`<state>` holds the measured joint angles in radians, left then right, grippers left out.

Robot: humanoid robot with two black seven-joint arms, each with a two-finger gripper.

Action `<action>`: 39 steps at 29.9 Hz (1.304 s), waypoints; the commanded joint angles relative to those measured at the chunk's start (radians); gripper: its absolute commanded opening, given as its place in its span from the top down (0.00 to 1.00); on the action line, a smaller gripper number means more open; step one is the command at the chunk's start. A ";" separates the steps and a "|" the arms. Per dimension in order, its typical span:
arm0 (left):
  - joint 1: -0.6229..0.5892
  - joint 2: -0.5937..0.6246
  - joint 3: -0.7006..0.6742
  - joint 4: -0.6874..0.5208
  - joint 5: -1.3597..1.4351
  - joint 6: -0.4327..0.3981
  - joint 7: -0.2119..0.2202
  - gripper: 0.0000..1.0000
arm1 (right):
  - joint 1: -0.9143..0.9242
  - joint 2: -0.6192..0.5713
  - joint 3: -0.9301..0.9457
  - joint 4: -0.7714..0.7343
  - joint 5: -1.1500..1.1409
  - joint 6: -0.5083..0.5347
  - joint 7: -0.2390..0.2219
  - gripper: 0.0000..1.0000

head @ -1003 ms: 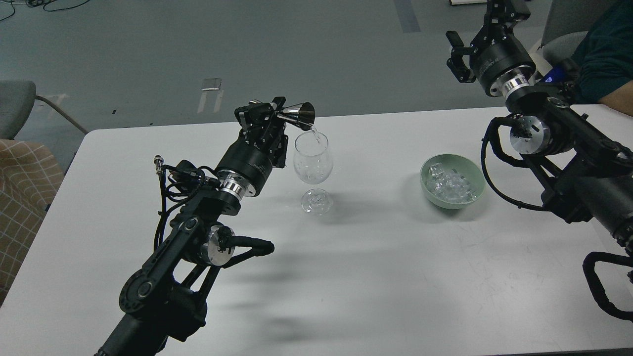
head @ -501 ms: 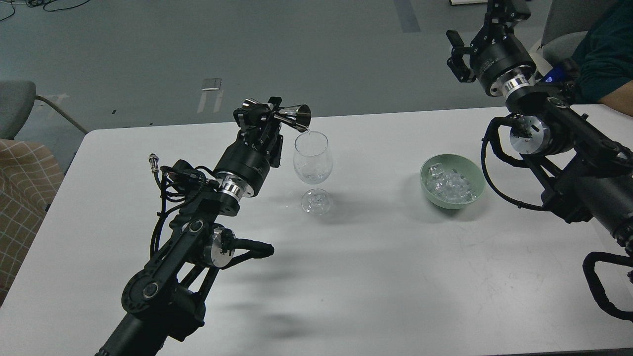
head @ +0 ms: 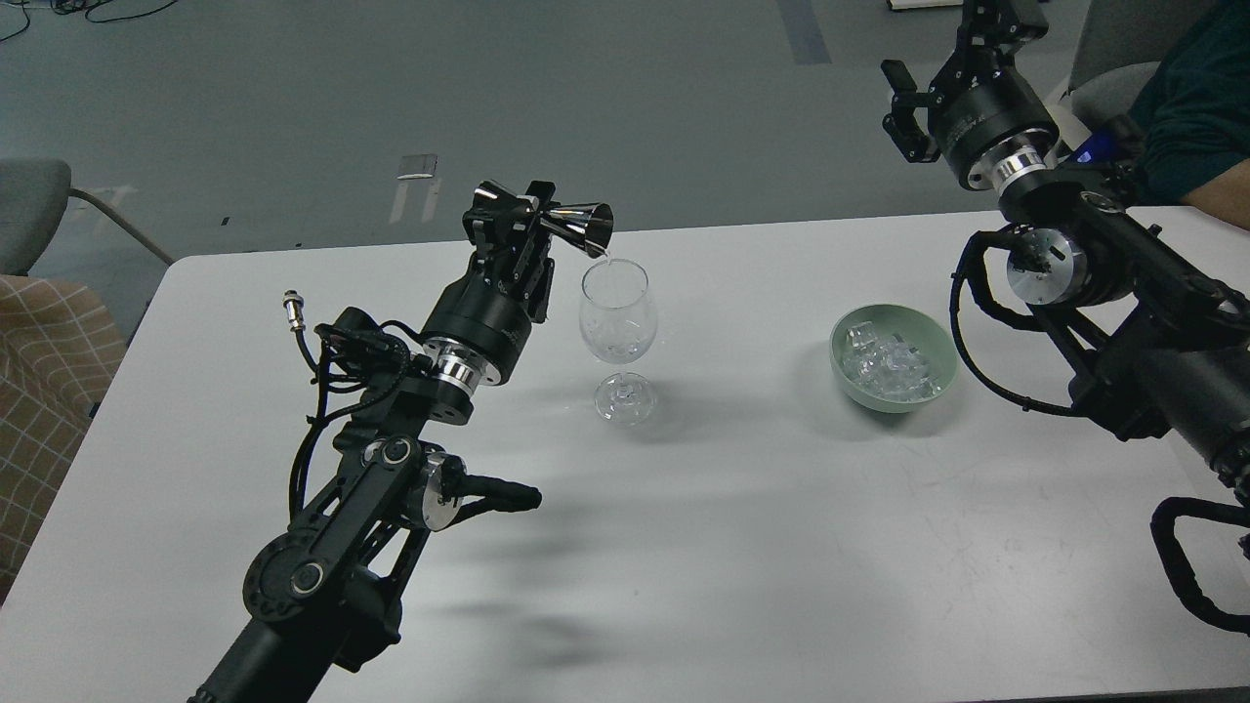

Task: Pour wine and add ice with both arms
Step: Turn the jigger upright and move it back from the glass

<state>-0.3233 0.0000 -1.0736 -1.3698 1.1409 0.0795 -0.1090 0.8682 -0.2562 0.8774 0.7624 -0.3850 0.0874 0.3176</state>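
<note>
on the white tabletop point(head: 742, 547), keep the tilt slow. the left hand point(head: 527, 227) grips a metal jigger point(head: 571, 223) at the wine glass point(head: 616, 322) rim. ice point(head: 887, 371) waits in the green bowl point(head: 939, 344), right. farther, the right hand point(head: 942, 59) looks empty, spread unclear.

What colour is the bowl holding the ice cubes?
Pale green round bowl, clearest in the head view.

Jigger point(head: 559, 220): polished metal, mirror-glossy, just above wine glass point(head: 617, 337). Wine glass: clear smooth glass. Bowl point(head: 848, 366) right of glass: matt pale-green, smooth. Ice point(head: 889, 369) in bowl: clear, glassy, wet-looking shine. Table point(head: 762, 547): matt white, smooth, faint scuffs. Arms: matt black casings, bright brushed-metal joint discs, rubbery black cables.
</note>
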 commanded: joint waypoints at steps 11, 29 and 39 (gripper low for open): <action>0.003 0.000 0.006 0.020 0.120 0.043 -0.061 0.97 | -0.006 0.003 0.000 0.000 0.000 0.000 0.000 0.00; -0.020 0.000 -0.040 -0.014 -0.241 0.077 0.104 0.97 | -0.008 -0.006 0.000 0.012 0.000 -0.002 0.000 0.00; -0.017 0.000 -0.279 -0.100 -0.686 0.160 0.270 0.97 | -0.017 -0.018 0.002 0.023 0.000 -0.008 0.000 0.00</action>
<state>-0.3544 -0.0001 -1.2786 -1.4502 0.5761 0.2057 0.1267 0.8537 -0.2736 0.8775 0.7851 -0.3850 0.0804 0.3176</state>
